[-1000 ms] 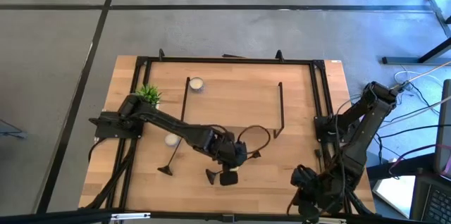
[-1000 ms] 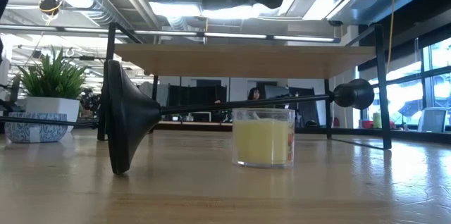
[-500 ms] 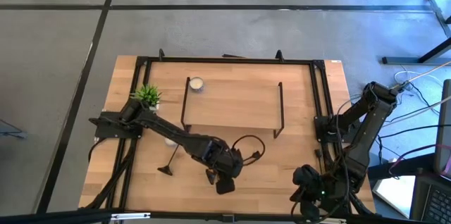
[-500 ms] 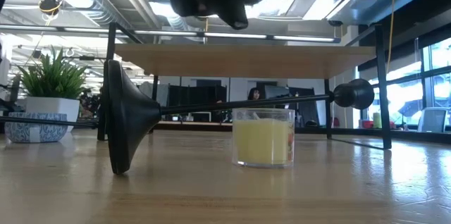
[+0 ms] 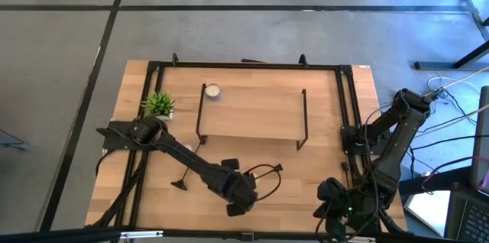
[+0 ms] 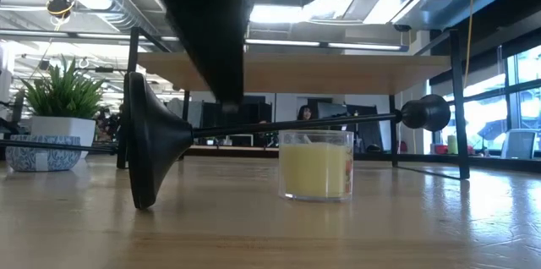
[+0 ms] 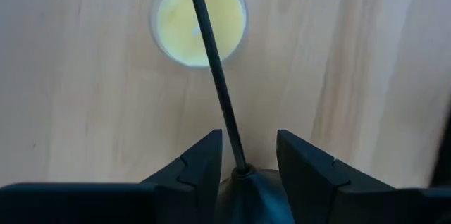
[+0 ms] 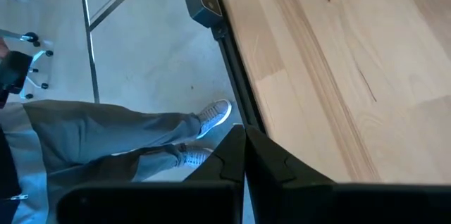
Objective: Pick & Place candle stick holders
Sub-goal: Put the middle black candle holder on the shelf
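One black candle stick holder lies on its side on the table, on the rim of its round base, its thin stem running over a yellow candle. My left gripper points down, open, one finger on each side of the stem where it joins the base; I see no touch. In the high view this gripper is near the front edge. A second holder lies to its left. My right gripper waits shut, above the table's right front part.
A wooden shelf on black legs stands mid-table. A small plant and a white candle are at the far left. The yellow candle's glass stands close to the lying stem. A person's legs and shoes are on the floor.
My left gripper has come down and toward the table's near edge, tipping steeper, until its fingers reach the stem by the lying holder's base. The holder and the candle have stayed where they were.
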Robot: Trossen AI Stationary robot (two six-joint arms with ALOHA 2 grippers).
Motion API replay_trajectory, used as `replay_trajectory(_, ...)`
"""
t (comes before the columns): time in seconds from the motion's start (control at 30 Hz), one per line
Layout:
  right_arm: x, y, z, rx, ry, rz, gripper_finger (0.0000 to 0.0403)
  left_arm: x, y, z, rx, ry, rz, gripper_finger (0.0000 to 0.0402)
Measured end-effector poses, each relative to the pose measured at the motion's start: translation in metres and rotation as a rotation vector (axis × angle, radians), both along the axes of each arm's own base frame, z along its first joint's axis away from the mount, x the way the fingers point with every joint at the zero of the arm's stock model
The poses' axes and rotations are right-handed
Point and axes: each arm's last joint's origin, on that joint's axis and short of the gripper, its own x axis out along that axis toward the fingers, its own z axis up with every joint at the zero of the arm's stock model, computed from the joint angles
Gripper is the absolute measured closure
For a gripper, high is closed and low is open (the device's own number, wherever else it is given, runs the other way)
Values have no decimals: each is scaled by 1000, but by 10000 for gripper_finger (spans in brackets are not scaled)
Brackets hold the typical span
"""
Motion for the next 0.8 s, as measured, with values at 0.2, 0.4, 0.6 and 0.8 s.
replay_trajectory(0.2, 0, 0, 0, -6, -3, 8, 393, 4, 1, -9, 8, 9, 5, 270)
replay_trajectory(0.4, 0, 0, 0, -10, -14, -3, 393, 5, 4, -10, 37, 2, -7, 270)
replay_trajectory(0.6, 0, 0, 0, -9, -14, -3, 393, 10, 11, -13, 42, 7, -1, 270)
replay_trajectory(0.8, 1, 0, 1, -3, -16, -5, 393, 12, 12, -21, 22, 35, -3, 270)
